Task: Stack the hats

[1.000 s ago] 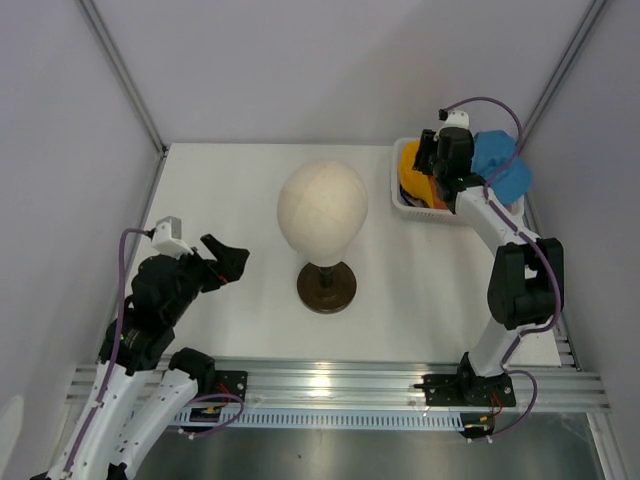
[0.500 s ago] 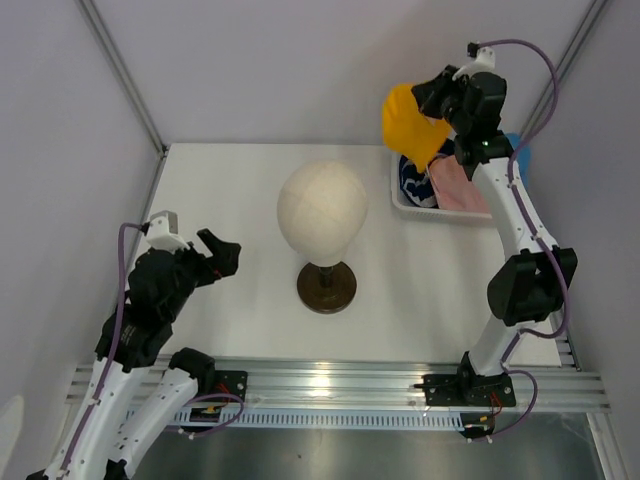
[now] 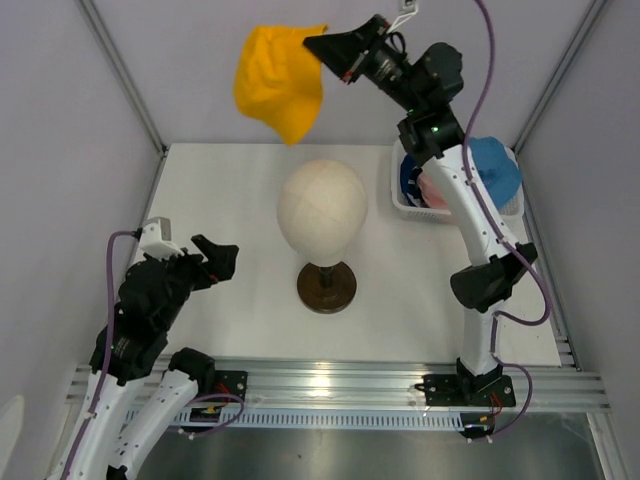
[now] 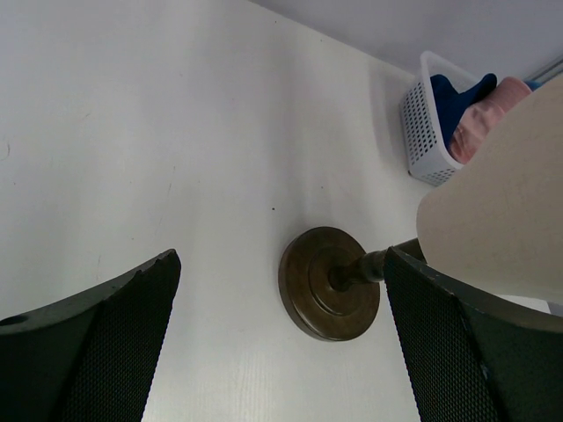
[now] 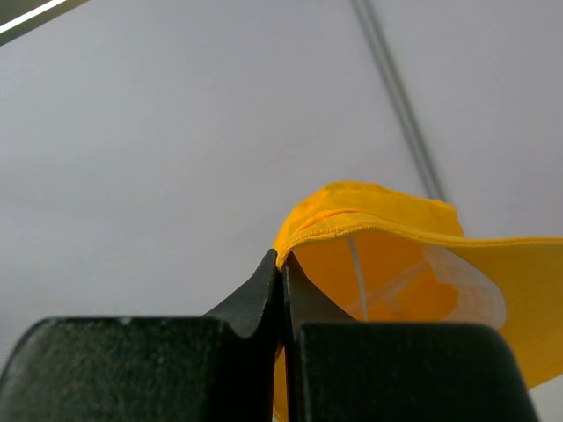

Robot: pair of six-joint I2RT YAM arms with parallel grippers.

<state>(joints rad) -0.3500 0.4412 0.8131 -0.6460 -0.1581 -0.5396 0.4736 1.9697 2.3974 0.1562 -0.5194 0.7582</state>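
My right gripper (image 3: 318, 42) is shut on the brim of the yellow hat (image 3: 277, 79) and holds it high in the air, above and behind the cream mannequin head (image 3: 321, 207). In the right wrist view the hat (image 5: 413, 272) hangs from the pinched jaws (image 5: 282, 264), its inside facing the camera. The sky blue hat (image 3: 497, 165), the pink hat (image 3: 437, 191) and the navy hat (image 3: 409, 177) lie in the white basket (image 3: 401, 206) at the back right. My left gripper (image 3: 222, 258) is open and empty, raised above the table at the left of the head.
The mannequin head stands on its dark round base (image 4: 330, 283) mid-table. The basket (image 4: 423, 123) sits against the back right corner. Grey walls close in the table on three sides.
My right gripper lifted the yellow hat out of the basket and swung it up and to the left, over the back of the table. The left arm barely moved.
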